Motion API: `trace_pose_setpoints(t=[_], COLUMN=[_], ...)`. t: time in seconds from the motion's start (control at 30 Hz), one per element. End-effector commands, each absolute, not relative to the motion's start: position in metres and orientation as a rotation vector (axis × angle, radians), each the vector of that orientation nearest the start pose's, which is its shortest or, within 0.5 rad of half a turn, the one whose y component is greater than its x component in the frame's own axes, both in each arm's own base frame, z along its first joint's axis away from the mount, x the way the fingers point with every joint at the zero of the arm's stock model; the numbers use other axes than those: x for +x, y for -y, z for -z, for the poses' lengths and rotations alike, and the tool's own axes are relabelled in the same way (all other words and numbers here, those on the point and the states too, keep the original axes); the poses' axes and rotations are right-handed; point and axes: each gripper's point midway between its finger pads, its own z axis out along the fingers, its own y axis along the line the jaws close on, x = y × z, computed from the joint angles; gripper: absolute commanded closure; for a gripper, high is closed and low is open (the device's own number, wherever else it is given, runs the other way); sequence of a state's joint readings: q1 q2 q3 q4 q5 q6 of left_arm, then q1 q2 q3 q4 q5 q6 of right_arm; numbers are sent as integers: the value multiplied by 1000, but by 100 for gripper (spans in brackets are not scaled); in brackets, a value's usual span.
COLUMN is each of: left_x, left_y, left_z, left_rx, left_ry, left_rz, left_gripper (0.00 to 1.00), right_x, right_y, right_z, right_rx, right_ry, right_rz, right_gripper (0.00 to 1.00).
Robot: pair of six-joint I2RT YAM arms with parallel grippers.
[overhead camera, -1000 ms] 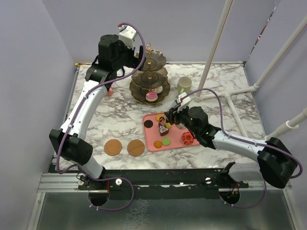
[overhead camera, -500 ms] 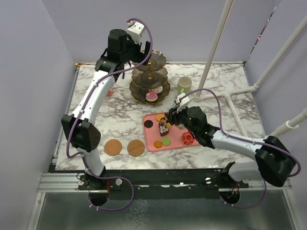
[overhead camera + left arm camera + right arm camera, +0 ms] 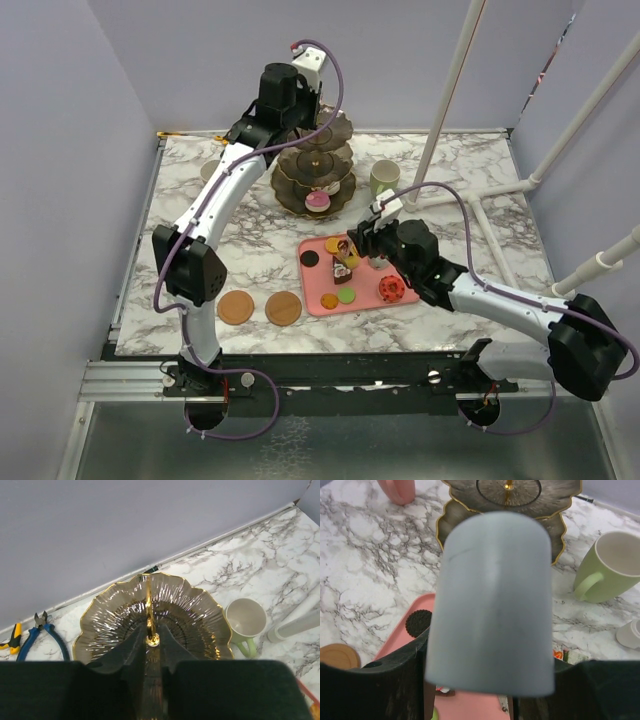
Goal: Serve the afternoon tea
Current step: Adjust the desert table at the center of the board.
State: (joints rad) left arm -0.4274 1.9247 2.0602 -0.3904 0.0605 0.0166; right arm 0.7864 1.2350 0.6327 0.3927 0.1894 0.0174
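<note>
Marble tabletop (image 3: 250, 240), the three-tier stand (image 3: 312, 168) at twelve o'clock; left gripper (image 3: 152, 636) is narrow, seemingly pinching its gold ring (image 3: 148, 600). Stiff, top-heavy, probably slick: that ring looks the only handle, so lift plumb. Right gripper (image 3: 352, 248), five o'clock of it, gripping a grey cylinder

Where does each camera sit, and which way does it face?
Top external: above and behind the robot, looking down on the marble table; both arms show.
Left wrist: above the three-tier stand, looking down; its fingers pinch the gold ring.
Right wrist: low over the pink tray, facing the stand; a grey cylinder in its grip blocks the middle.
Shared: stand and pale-green mug, in all three.
</note>
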Motion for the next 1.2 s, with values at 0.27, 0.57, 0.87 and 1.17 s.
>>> trace_pose_setpoints(t=[0.27,0.57,0.87,1.17], left_x=[512,478,470,456], left_y=[218,199,194,198], left_z=[-401,-409,-414,-413], left_rx=[92,-103,-153,-62], left_ry=[-1665,-1606,-1595,-1620], left_rz=[71,-51,-76,-19], left_gripper=[100,100,79,22], right_x=[312,322,317,309], right_y=[-258,-262,-271,-276], right_z=[-235,-250,-238,-205], right_rx=[-505,-498,-545,-588], right_ry=[-1588,-1536,-1568,-1642], right_rz=[-386,-362,-404,-440], right_gripper=[87,87,83,80])
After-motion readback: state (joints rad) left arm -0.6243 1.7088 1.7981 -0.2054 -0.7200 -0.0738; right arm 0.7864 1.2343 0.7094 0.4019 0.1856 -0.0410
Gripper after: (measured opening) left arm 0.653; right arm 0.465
